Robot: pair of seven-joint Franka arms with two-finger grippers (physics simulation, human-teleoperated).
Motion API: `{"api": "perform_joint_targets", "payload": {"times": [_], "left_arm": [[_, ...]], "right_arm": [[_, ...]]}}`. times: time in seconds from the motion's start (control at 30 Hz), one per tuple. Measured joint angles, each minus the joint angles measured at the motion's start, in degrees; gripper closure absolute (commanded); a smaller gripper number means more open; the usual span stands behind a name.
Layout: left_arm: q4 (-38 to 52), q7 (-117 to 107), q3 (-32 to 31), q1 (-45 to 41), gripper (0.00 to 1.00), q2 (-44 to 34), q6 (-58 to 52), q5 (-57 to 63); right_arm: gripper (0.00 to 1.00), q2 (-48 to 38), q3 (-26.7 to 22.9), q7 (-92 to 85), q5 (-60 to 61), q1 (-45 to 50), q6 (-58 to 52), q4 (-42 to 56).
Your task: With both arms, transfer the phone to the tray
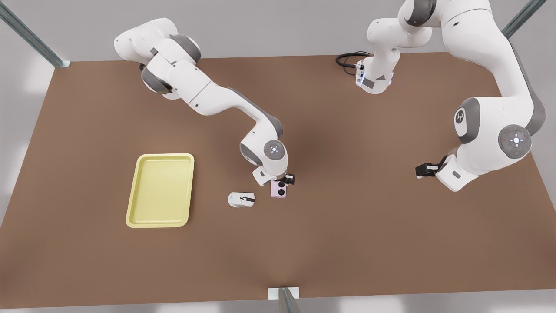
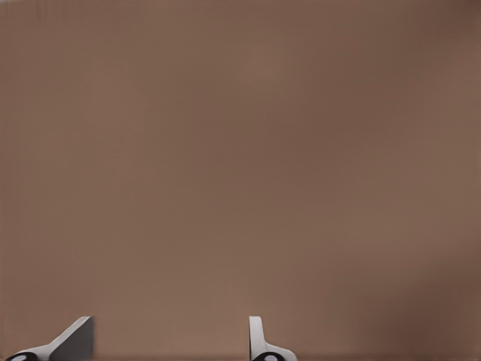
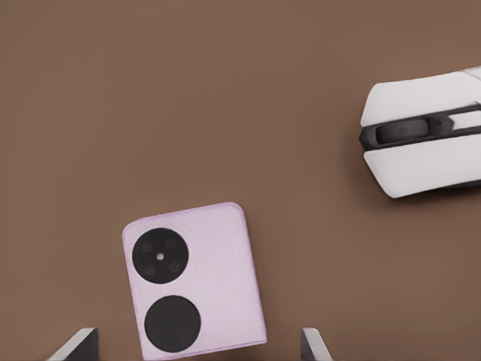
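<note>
Right claw (image 1: 284,180) sits low over the phone (image 1: 278,189), just below centre in the front view. Its arm comes in from the upper left of that frame, elbow bent, forearm sloping down toward centre, wrist pointing down at the counter (image 1: 347,226). In the right wrist view the two fingertips (image 3: 75,344) are spread wide, one on either side of the phone (image 3: 194,282), and neither touches it. The phone lies flat on the counter with its two black lenses up, slightly skewed relative to the fingers. The white computer mouse (image 1: 241,199) is just beside the phone, toward the front view's left, with a small gap between them; it also shows at the right edge of the right wrist view (image 3: 422,135). The tray (image 1: 160,190) lies flat at the front view's left, well apart from the phone, with the mouse between them. Left claw (image 1: 425,170) is at the front view's right, well apart from everything. Its arm drops from the upper right corner, folds at a big elbow joint near the right edge, and the wrist is turned toward centre; this arm waits. In the left wrist view the fingertips (image 2: 75,340) stand apart above bare brown counter (image 2: 240,165), holding nothing. A black cable (image 1: 349,58) loops at the far counter edge beside the arm base, upper centre-right.
</note>
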Motion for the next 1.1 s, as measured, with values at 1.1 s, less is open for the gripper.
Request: {"api": "perform_joint_targets", "payload": {"times": [1.1], "left_arm": [[0.0, 2.3, 0.1, 0.0, 0.0, 0.0, 0.1, 0.1]], "right_arm": [[0.02, 4.9, -0.1, 1.3, -3.0, 0.4, 6.0, 1.3]]}}
